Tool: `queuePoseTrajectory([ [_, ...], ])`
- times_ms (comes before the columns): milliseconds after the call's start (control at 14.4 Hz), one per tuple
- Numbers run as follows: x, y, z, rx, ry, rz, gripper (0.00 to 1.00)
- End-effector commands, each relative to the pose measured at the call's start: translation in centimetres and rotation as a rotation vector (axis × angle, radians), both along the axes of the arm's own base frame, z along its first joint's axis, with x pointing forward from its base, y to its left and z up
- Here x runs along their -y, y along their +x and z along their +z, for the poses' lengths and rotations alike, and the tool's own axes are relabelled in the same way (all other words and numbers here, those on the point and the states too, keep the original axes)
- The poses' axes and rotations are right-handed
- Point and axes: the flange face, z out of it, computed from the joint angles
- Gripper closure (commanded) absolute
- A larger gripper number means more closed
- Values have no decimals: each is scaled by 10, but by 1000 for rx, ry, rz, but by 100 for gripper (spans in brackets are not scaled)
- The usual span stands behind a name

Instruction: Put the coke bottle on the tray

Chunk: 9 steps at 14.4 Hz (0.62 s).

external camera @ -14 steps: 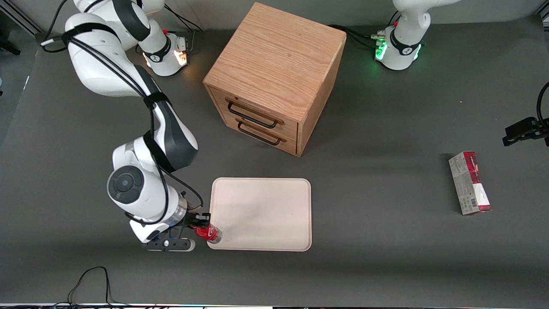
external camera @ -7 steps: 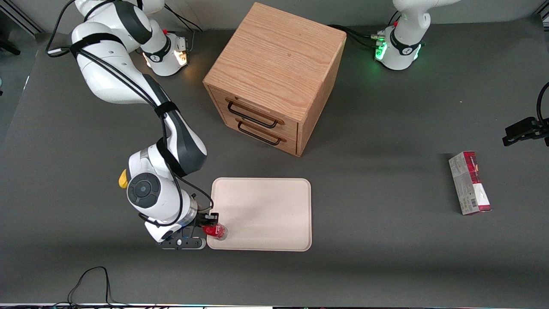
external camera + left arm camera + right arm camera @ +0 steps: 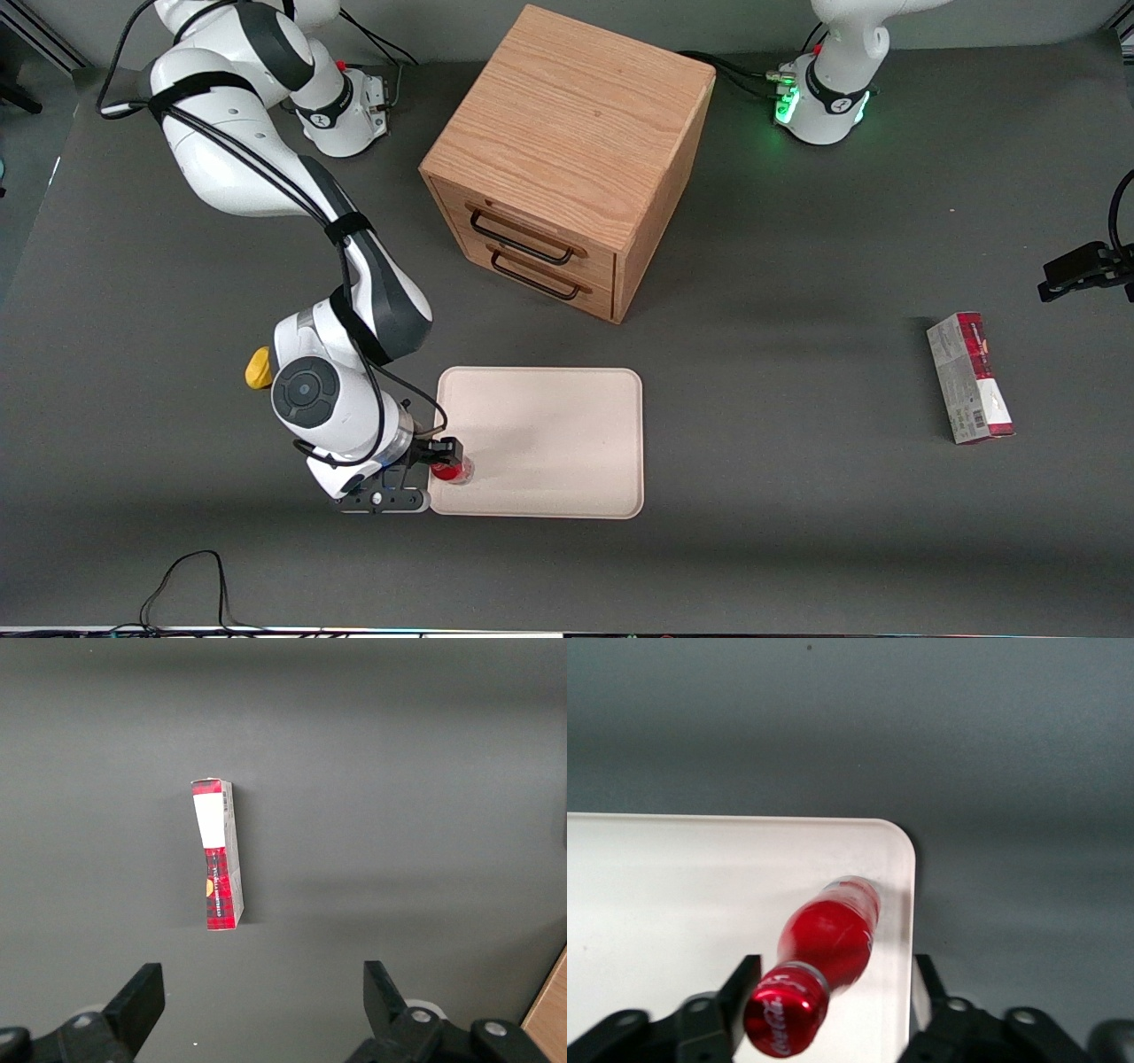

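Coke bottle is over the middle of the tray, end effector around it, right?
Not the middle. The coke bottle stands over a corner of the tray, the corner nearest the working arm; the right wrist view shows it. The end effector is around it, fingers open.

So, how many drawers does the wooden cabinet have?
2 show on the cabinet front: an upper drawer and a lower drawer, each with a black handle. The pincer is over the tray corner, around the bottle.
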Motion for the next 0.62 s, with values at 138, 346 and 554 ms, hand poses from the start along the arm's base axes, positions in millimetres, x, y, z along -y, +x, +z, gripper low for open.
queuePoseTrajectory([
  [138, 3, -2, 46, 65, -6, -7, 0],
  [346, 14, -17, 69, -6, -43, 34, 0],
  [554, 45, -44, 98, -30, -72, 32, 0],
])
